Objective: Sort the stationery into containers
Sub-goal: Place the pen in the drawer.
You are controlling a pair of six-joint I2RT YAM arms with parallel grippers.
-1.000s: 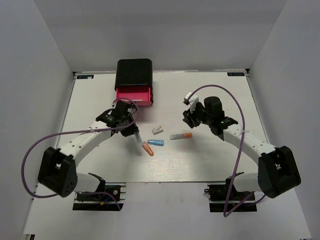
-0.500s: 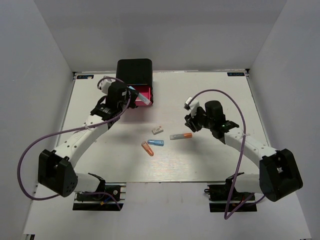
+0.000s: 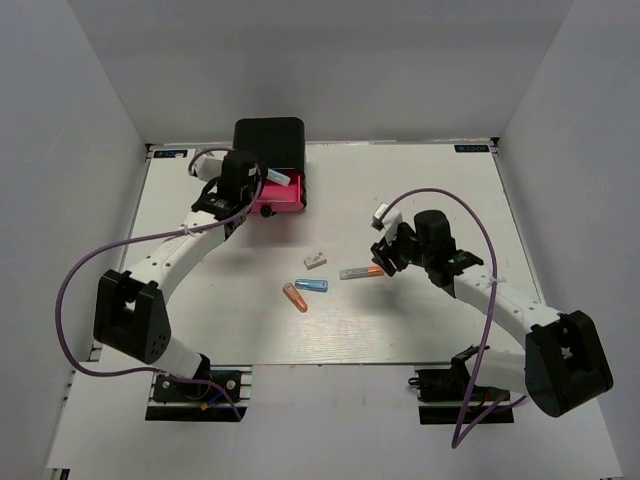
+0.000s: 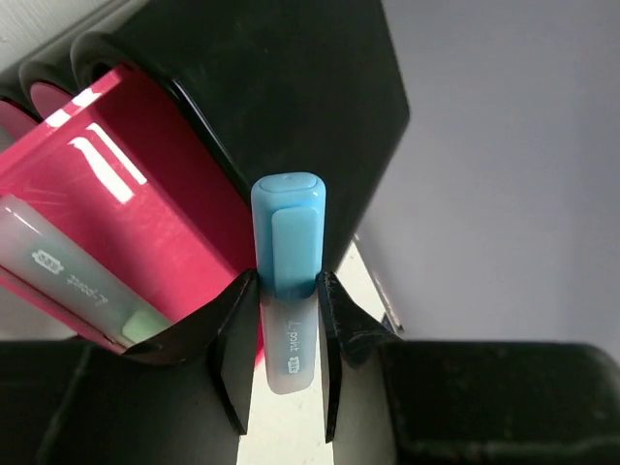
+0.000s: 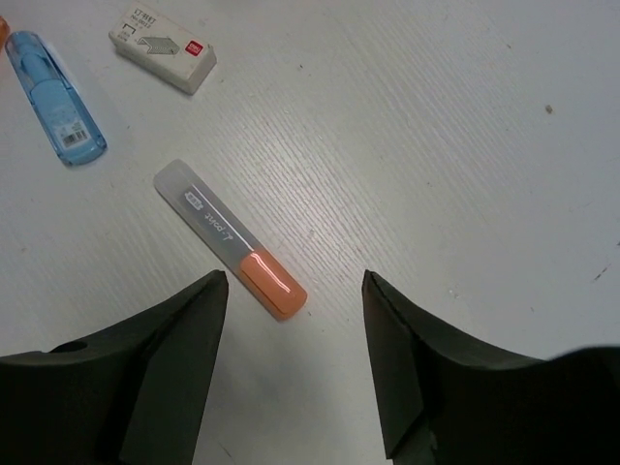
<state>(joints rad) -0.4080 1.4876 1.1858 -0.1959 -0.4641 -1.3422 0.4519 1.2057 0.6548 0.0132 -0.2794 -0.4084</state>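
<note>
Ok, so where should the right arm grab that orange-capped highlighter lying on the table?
Mid-barrel, from straight above. The orange-capped highlighter lies flat and diagonal on the table with bare space along both long sides, so the open right tool should close across its narrow width.

You see a white table (image 3: 420, 330) with fine ridged lines, boxed in by plain grey walls: left (image 3: 70, 150), back (image 3: 330, 70), right (image 3: 590, 150). Small blue labels sit at its far-left (image 3: 170, 153) and far-right (image 3: 472, 148) corners.
</note>
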